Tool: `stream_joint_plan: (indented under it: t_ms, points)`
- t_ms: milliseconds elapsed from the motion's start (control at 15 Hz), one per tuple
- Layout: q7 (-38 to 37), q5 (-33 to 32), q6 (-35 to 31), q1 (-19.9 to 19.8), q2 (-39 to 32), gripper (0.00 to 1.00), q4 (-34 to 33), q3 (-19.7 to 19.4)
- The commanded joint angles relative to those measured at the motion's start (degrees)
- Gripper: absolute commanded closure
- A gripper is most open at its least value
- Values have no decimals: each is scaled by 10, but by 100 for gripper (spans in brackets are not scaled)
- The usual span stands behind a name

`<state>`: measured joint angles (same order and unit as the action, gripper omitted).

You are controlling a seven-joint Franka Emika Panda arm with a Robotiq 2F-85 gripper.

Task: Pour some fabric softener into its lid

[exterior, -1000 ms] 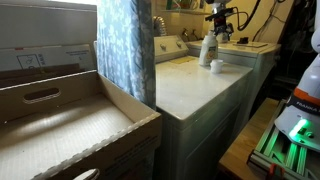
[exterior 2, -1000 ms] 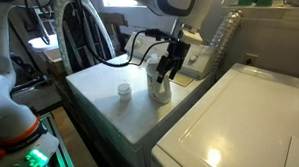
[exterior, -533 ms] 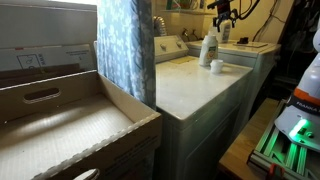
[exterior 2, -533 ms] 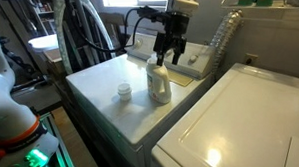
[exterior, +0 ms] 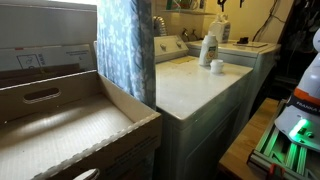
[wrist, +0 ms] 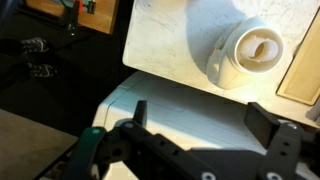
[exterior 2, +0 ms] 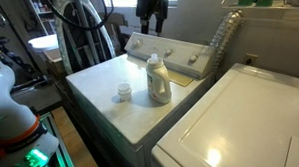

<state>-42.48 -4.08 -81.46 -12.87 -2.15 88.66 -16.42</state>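
The fabric softener, a small white bottle with a coloured label, stands upright on the white washer top in both exterior views (exterior: 208, 48) (exterior 2: 158, 80). In the wrist view it shows from above with its neck open (wrist: 248, 54). The lid, a small white cup, sits on the washer top beside the bottle, a little apart from it (exterior: 216, 66) (exterior 2: 124, 91). My gripper is high above the bottle, at the top edge of both exterior views (exterior: 221, 4) (exterior 2: 150, 5). In the wrist view its jaws (wrist: 200, 115) are open and empty.
The washer's control panel (exterior 2: 176, 56) runs behind the bottle. A second white machine (exterior 2: 241, 120) stands alongside, with a white plastic bottle (exterior 2: 220, 36) at its back. A blue curtain (exterior: 125, 50) and a cardboard box (exterior: 60, 120) are nearer the camera.
My gripper was down at the bottle one second ago. It has risen straight up. The bottle stays upright in place.
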Motion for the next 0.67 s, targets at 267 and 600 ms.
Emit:
stream_joint_plan:
  t_ms: [267, 600]
  points:
    - [210, 32, 60, -1, 51, 0, 16, 20]
    - [247, 25, 62, -1, 38, 0, -3, 29]
